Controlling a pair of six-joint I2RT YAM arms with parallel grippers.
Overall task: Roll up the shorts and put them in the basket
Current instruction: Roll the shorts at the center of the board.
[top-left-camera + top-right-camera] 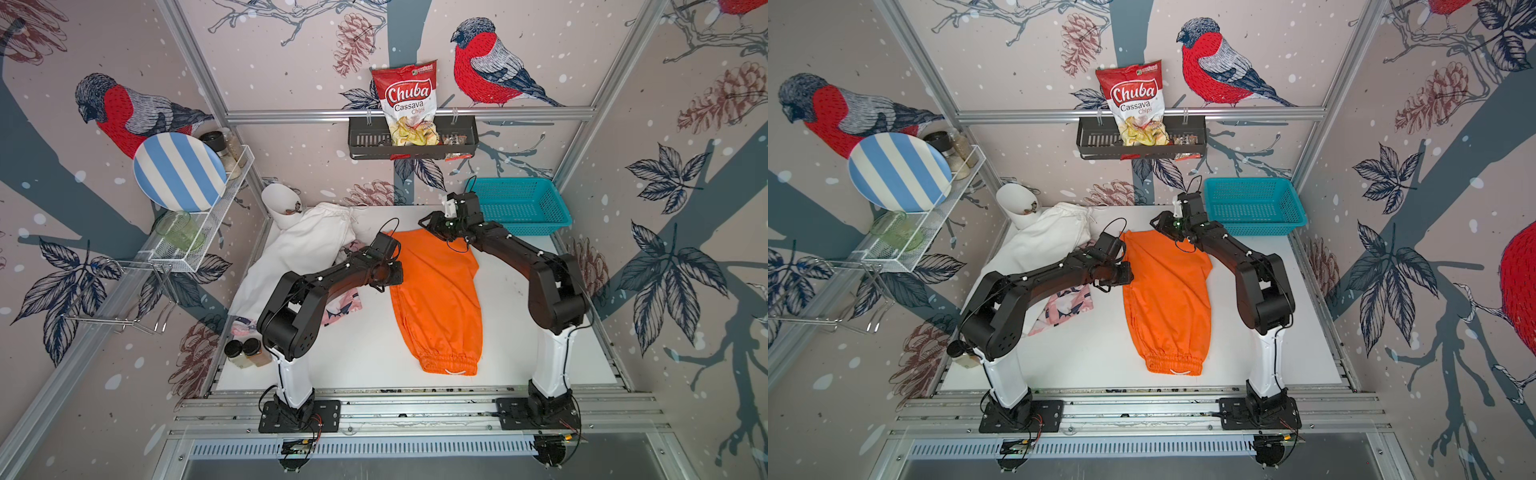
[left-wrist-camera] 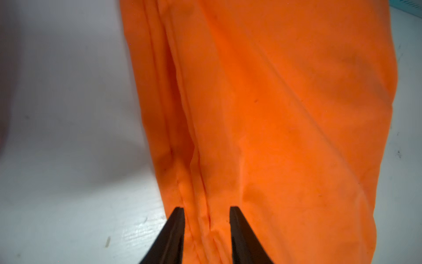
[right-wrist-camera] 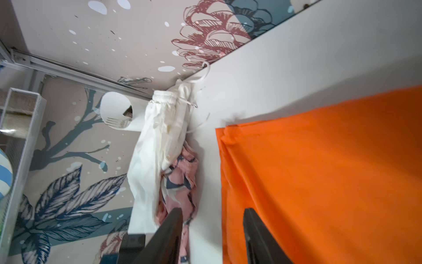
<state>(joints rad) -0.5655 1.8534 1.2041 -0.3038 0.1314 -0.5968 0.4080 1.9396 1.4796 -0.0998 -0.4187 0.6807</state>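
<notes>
Orange shorts (image 1: 436,291) flat and unrolled at the middle of the white table (image 1: 357,357), elastic waist at the near end, leg hems at the far end. At their left edge, left gripper (image 2: 206,207), fingers apart, straddling a lengthwise fold without pinching it. Over the far left corner, right gripper (image 3: 213,209), fingers likewise apart, holding nothing. Further left, white shorts (image 1: 299,245) heaped over pink patterned shorts (image 1: 345,305).
</notes>
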